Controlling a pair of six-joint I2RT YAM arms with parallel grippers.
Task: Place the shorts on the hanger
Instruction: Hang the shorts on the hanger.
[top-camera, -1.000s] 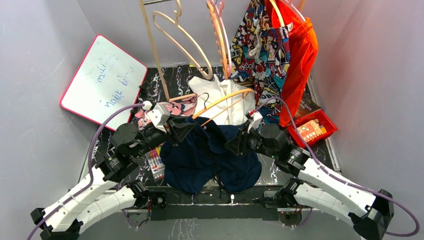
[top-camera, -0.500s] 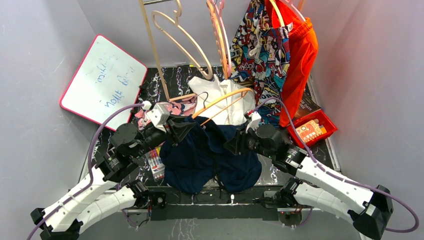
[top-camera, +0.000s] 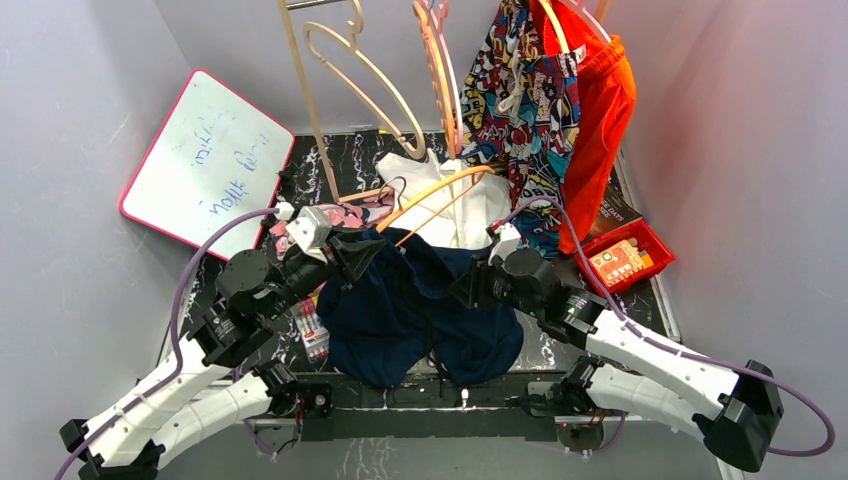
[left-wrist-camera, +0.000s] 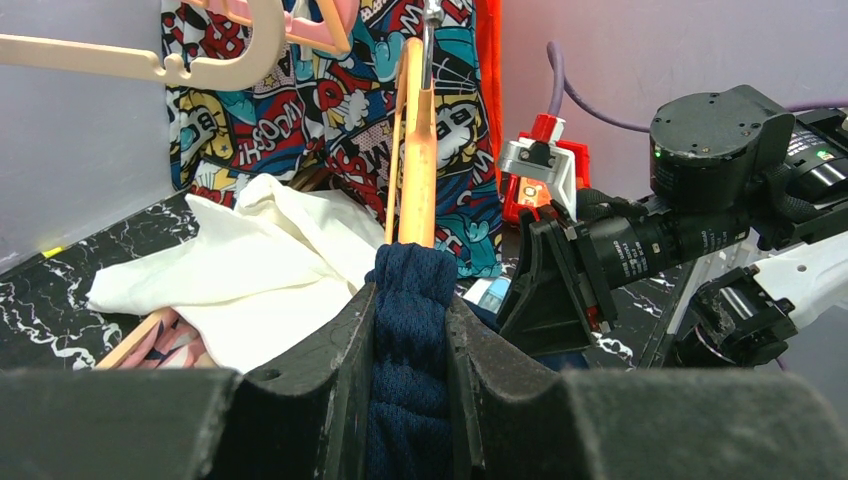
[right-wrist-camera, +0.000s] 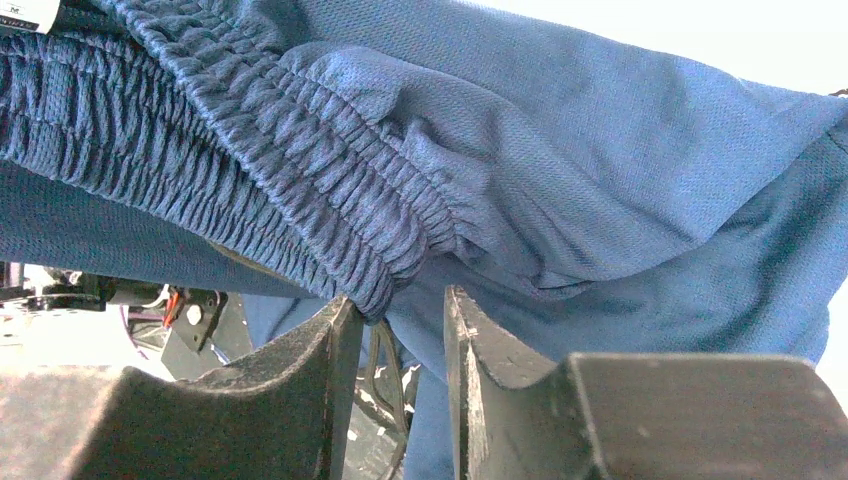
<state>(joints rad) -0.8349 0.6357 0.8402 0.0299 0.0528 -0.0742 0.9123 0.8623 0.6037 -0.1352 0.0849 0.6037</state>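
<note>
The navy shorts (top-camera: 420, 312) hang bunched between both arms over the table's front middle. My left gripper (top-camera: 365, 255) is shut on their elastic waistband (left-wrist-camera: 410, 300) and holds it up. The orange-tan hanger (top-camera: 440, 193) slants from the waistband up to the back right. In the left wrist view the hanger (left-wrist-camera: 418, 150) rises right behind the gripped waistband. My right gripper (top-camera: 470, 288) is at the shorts' right side. In its wrist view the jaws (right-wrist-camera: 398, 305) stand apart just under the waistband (right-wrist-camera: 300, 215), which touches the left fingertip (right-wrist-camera: 340, 315). A thin drawstring loop hangs in the gap.
A whiteboard (top-camera: 205, 165) leans at the back left. Pale beige hangers (top-camera: 350, 70), comic-print shorts (top-camera: 525, 100) and orange shorts (top-camera: 600, 120) hang at the back. A white cloth (top-camera: 470, 215) lies behind the hanger. A red box (top-camera: 622, 258) sits right and markers (top-camera: 312, 330) front left.
My left gripper has moved the waistband a little back. The hanger has shifted back with it. My right gripper has lowered slightly.
</note>
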